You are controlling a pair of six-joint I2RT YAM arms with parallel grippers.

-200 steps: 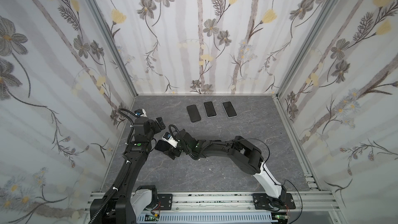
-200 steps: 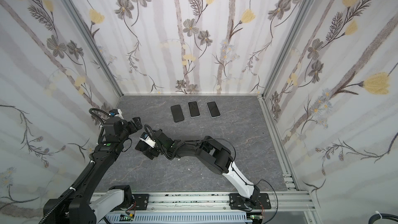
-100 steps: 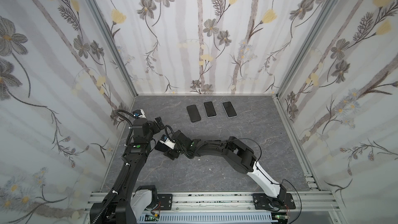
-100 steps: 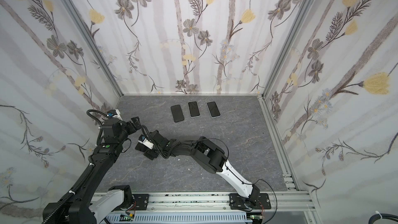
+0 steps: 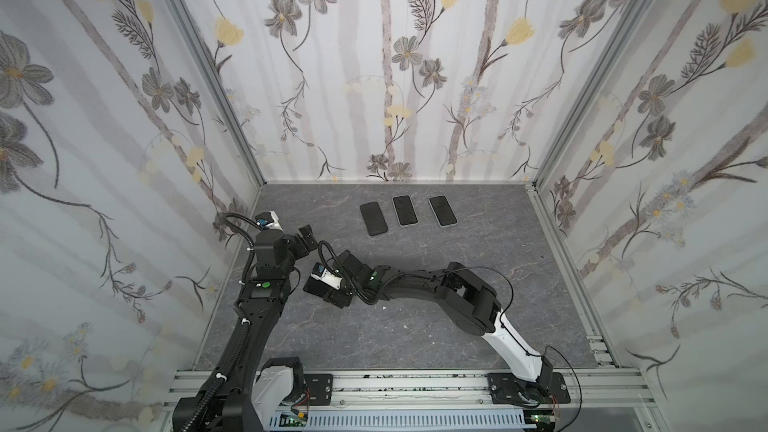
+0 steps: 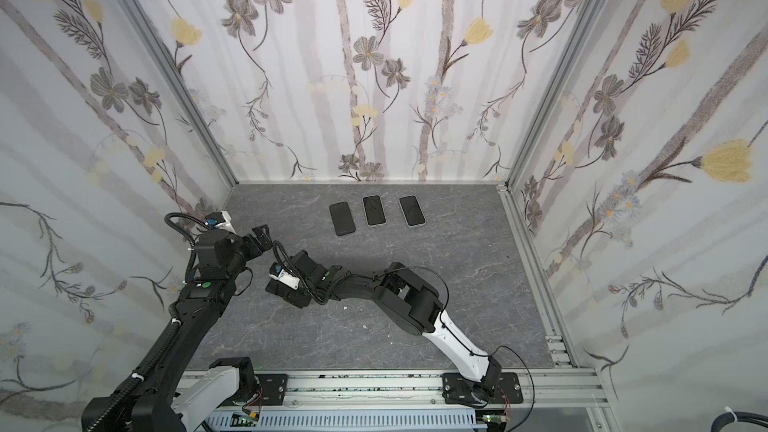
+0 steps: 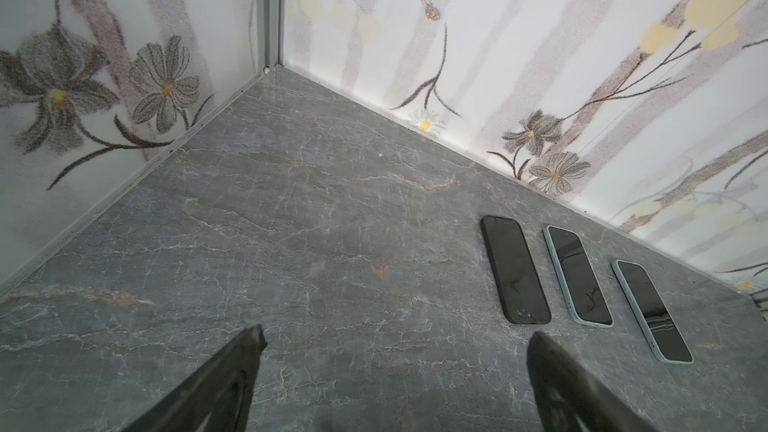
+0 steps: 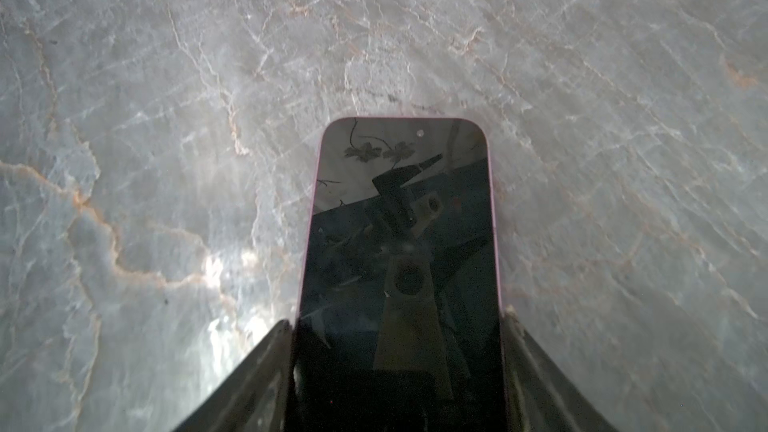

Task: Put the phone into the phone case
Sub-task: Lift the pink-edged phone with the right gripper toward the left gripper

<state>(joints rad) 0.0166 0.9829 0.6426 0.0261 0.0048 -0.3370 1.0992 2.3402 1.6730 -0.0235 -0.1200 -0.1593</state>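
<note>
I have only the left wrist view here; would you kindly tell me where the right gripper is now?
Observer: In both top views the right gripper sits close to the left gripper, nearer the rail than the row of three phones.
Operator: Is it holding anything?
Observer: Its fingers flank a pink-edged phone; a firm grip I cannot confirm.
Operator: Is that phone face up?
Observer: Yes, its dark screen shows in the right wrist view.

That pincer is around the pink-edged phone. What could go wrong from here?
The right pincer straddles only the thin side edges of the phone, flat on the table, so it might slip out. The open left pincer hangs close to the right arm; they could bump.
</note>
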